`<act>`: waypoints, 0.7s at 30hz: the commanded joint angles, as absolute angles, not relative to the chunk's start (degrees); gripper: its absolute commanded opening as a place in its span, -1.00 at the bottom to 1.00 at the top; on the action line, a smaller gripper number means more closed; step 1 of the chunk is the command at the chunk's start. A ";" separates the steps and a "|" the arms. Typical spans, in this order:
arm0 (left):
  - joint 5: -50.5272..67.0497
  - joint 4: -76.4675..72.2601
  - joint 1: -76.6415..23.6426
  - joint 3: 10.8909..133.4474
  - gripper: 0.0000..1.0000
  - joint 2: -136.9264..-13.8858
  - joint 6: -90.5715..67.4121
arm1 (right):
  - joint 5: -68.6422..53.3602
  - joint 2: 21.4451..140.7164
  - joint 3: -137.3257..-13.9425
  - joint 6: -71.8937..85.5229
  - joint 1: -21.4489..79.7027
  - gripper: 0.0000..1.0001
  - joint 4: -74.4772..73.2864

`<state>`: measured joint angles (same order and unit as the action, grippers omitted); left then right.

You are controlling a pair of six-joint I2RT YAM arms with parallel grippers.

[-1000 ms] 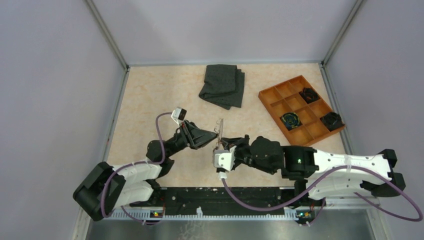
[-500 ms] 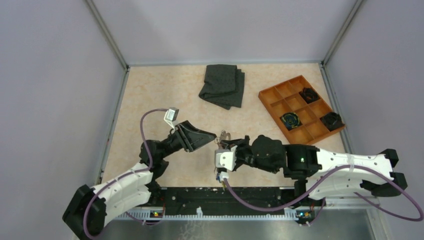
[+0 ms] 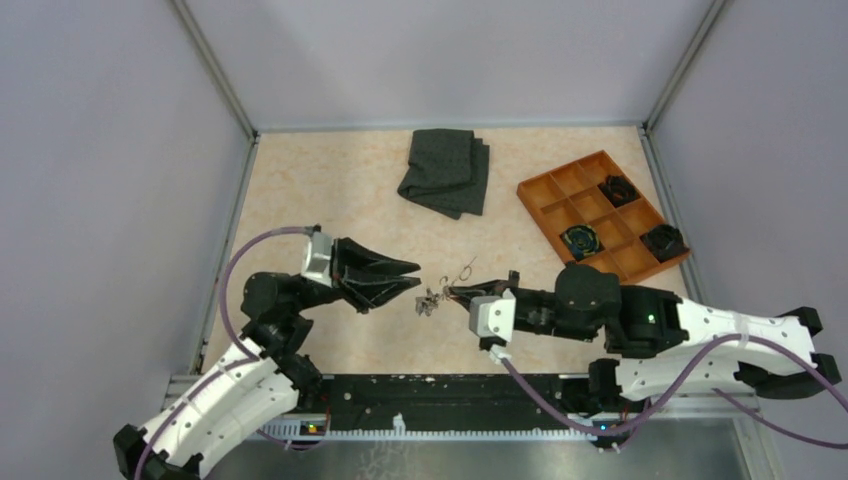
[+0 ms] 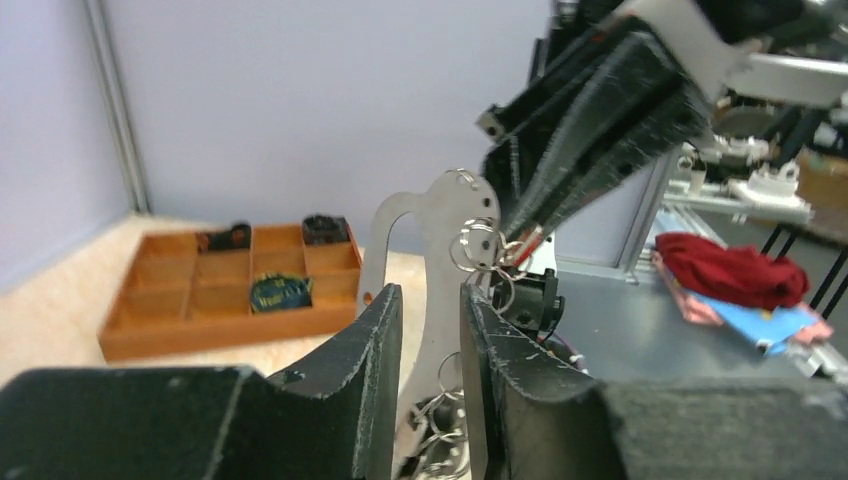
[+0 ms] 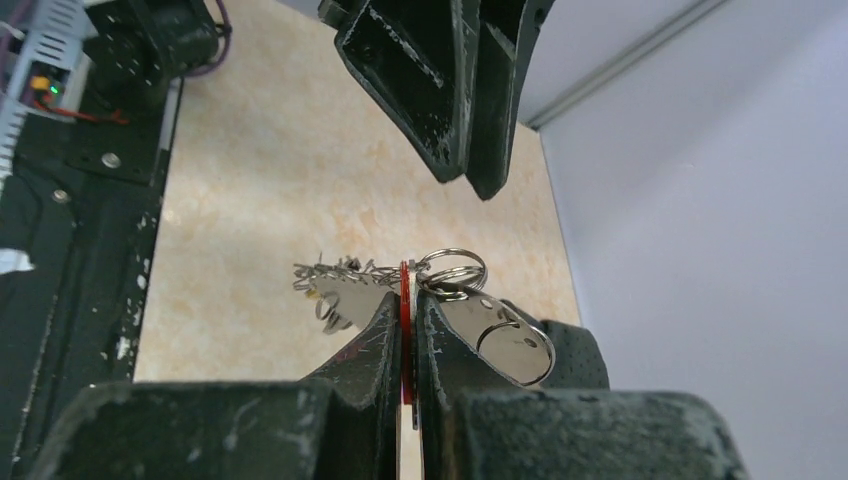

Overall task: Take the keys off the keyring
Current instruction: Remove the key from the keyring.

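Right gripper (image 3: 452, 292), jaws clenching the red key (image 5: 405, 288), is holding the keyring (image 4: 435, 240) above the tabletop (image 3: 330, 190), front centre. The other keys (image 3: 429, 301) are dangling from it. Left gripper (image 3: 418, 278), jaws slightly parted and grasping nothing, is hovering just beside.

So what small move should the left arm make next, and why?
Probably ease the left fingers forward and close them on the keyring: its flat band shows in their open gap, while the right fingers pinch a red key at the ring.
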<state>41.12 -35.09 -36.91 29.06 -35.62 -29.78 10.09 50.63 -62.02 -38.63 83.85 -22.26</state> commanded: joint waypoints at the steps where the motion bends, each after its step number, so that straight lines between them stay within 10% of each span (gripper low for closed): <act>1: 51.83 -35.80 -36.81 35.76 -0.29 -33.74 -13.81 | 1.28 47.92 -66.71 -35.78 84.38 -1.00 -18.11; 21: 74.14 -45.81 -44.33 54.05 0.08 -53.91 -27.61 | -15.60 49.88 -72.53 -26.80 84.38 -1.00 -23.11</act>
